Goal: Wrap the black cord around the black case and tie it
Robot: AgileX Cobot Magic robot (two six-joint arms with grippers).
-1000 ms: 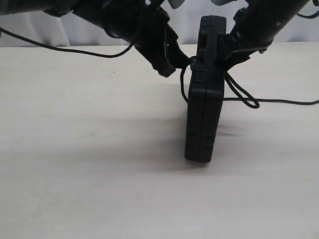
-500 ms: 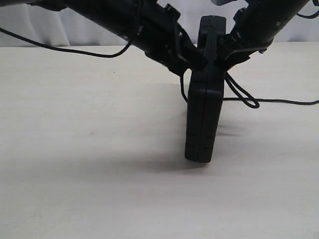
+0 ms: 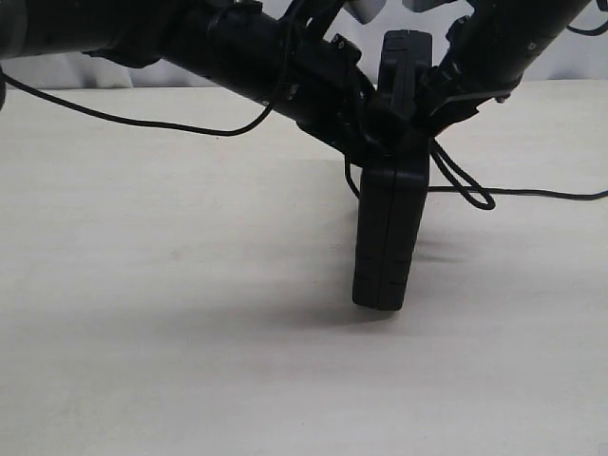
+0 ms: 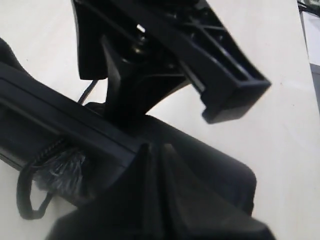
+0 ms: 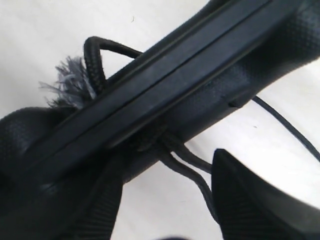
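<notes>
The black case (image 3: 389,228) stands on its narrow edge mid-table. The black cord (image 3: 464,182) hangs in a loop off its right side, and a short bit (image 3: 349,176) shows on the left. My left gripper (image 3: 378,122) presses against the case's upper left; its fingers (image 4: 156,165) are shut together, and I see nothing between them. The cord's frayed greyish tuft (image 4: 59,169) sits on the case edge (image 4: 60,125). My right gripper (image 5: 167,167) is open beside the case (image 5: 200,75), with two cord strands (image 5: 186,161) running between its fingers. The tuft (image 5: 70,82) also shows here.
A thin black line (image 3: 541,195) lies on the table, running right from the case. The left arm's cable (image 3: 142,123) sags over the table at the back left. Light tabletop (image 3: 190,332) spreads in front and to both sides.
My left arm has pushed rightward, its gripper going from just left of the case to against the case's upper left. The case, the hanging loop and the right arm have stayed put.
</notes>
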